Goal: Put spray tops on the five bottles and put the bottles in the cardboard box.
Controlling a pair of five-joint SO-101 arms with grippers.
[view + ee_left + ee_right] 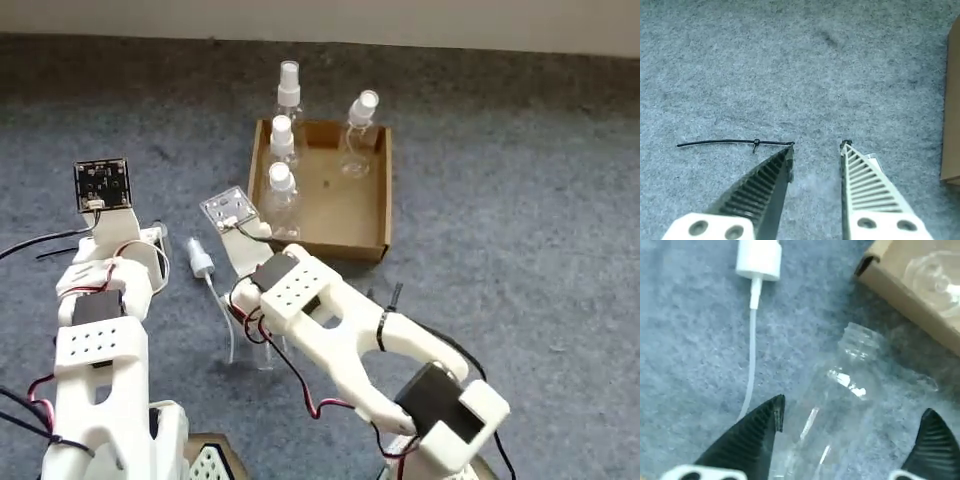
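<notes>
Right claw (854,407): mine, spread wide and gripping nothing; its two dark fingers stand on either side of the uncapped bottle, not closed on it.
Left claw (817,146): mine too, partly open and empty, tips low over the counter.
Uncapped bottle (840,390): clear and lying on its side with its threaded neck bare. From above, it is at about 7 o'clock of the box.
Loose spray top (200,262): white, flat on the counter at 8 o'clock of the box, with its thin tube trailing toward 5 o'clock, beside the bottle.
Cardboard box (380,190): open, at 12 o'clock of my right arm.
Capped bottles (281,192): four, upright. Three line the box's 9 o'clock wall, and I cannot tell whether the farthest is inside. One stands in the 1 o'clock corner.
Cable tie (735,142): black, lying by one left fingertip.
Counter (520,170): covered in grey carpet.
</notes>
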